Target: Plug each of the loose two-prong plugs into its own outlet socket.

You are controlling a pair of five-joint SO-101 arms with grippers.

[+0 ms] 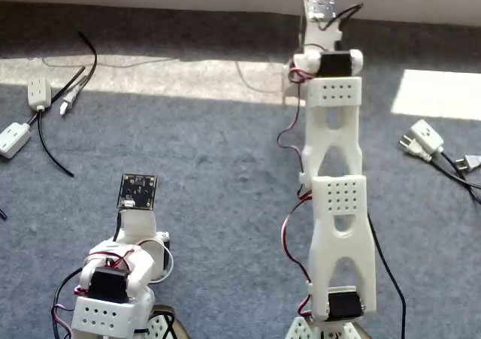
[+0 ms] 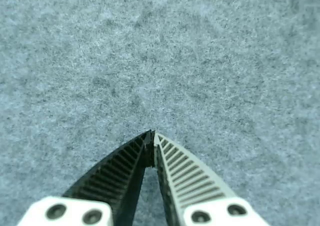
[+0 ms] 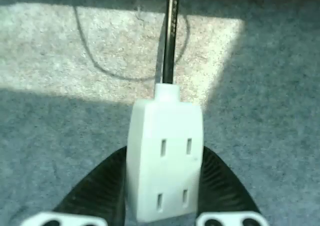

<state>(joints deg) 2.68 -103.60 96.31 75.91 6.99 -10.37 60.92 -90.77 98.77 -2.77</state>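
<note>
My right gripper [image 3: 164, 156] is shut on a white outlet socket [image 3: 165, 136], its black fingers [image 3: 102, 186] pressed against both sides. The socket's slots face the camera and its black cord [image 3: 170, 35] runs away over the carpet. In the high view this arm [image 1: 334, 174] stretches to the far edge of the carpet. My left gripper [image 2: 152, 134] is shut on nothing above bare carpet, with its arm [image 1: 124, 271] folded near the front. Two white outlet sockets [image 1: 37, 92] [image 1: 13, 138] and a loose plug [image 1: 68, 103] lie far left. Another socket [image 1: 426, 134] and plugs [image 1: 412, 149] [image 1: 470, 161] lie at the right.
Grey carpet [image 1: 210, 166] covers the floor, with sunlit strips along the back [image 1: 165, 76] and at the right [image 1: 436, 95]. Black cords trail from the left sockets [image 1: 52, 155] and from the right ones [image 1: 451, 174]. A thin wire [image 1: 252, 83] loops near the extended arm.
</note>
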